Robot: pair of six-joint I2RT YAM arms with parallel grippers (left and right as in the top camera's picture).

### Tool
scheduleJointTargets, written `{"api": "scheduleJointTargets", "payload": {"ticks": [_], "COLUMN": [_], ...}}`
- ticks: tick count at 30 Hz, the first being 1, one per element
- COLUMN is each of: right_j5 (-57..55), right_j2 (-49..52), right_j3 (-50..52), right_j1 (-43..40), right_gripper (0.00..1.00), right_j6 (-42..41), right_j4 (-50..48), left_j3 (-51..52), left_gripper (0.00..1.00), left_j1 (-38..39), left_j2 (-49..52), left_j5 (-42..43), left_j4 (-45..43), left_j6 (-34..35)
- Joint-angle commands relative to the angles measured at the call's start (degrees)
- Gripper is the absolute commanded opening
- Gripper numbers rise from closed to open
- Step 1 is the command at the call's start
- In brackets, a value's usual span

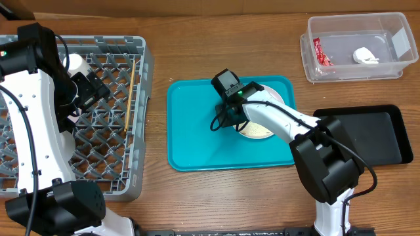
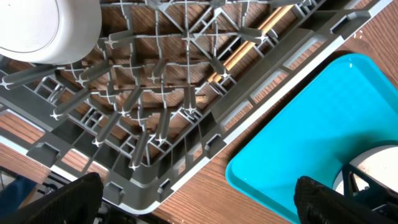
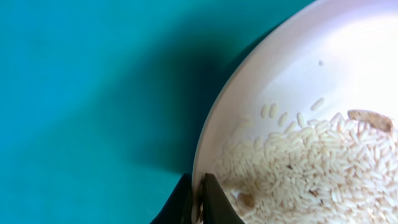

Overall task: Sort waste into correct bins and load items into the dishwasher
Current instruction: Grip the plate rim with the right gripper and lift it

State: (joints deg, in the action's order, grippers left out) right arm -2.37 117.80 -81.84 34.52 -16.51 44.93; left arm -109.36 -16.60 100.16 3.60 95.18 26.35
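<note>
A large white plate [image 1: 278,97] [image 3: 323,56] lies on the teal serving tray [image 1: 197,141], holding white rice grains [image 1: 257,130] [image 3: 311,158]. My right gripper [image 1: 241,123] [image 3: 200,200] is shut on the plate's left rim, one finger inside and one outside. The grey dish rack [image 1: 141,59] [image 2: 186,143] stands at left with a white cup [image 1: 75,62] [image 2: 50,28] and wooden chopsticks [image 1: 129,95] [image 2: 249,43] in it. My left gripper [image 1: 92,88] [image 2: 196,205] hangs open above the rack's right edge, holding nothing.
A clear tub [image 1: 400,39] at the back right holds a red wrapper [image 1: 319,52] and a crumpled white scrap [image 1: 365,56]. A black tray [image 1: 374,134] lies right of the teal tray, beside my right arm's base. Bare wood separates rack and teal tray.
</note>
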Motion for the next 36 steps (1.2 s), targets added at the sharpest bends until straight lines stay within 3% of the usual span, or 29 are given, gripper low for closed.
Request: {"api": "scheduleJointTargets", "payload": {"ticks": [1, 14, 25, 36], "right_j5": [1.4, -14.1, -16.4, -18.5], "right_j2": [1.8, 1.8, 1.8, 1.8], "right_j3": [-0.8, -8.4, -9.7, -21.3], "right_j1": [0.5, 1.5, 1.5, 1.2], "right_gripper": [0.04, 0.04, 0.04, 0.04], "right_j6": [-1.5, -5.0, -8.5, -13.0], "right_j4": [3.8, 18.9, 23.0, 33.2], "left_j3": [0.2, 0.2, 0.2, 0.2], "left_gripper": [1.00, 1.00, 1.00, 1.00], "left_j1": [-0.2, -0.2, -0.2, -0.2], "left_j2": [-0.9, -0.9, -0.9, -0.9], "left_j5": [-0.6, -0.6, -0.6, -0.6], "left_j4": [0.1, 0.1, 0.1, 0.1], "left_j6": [-1.1, -1.1, -1.1, -1.1]}}
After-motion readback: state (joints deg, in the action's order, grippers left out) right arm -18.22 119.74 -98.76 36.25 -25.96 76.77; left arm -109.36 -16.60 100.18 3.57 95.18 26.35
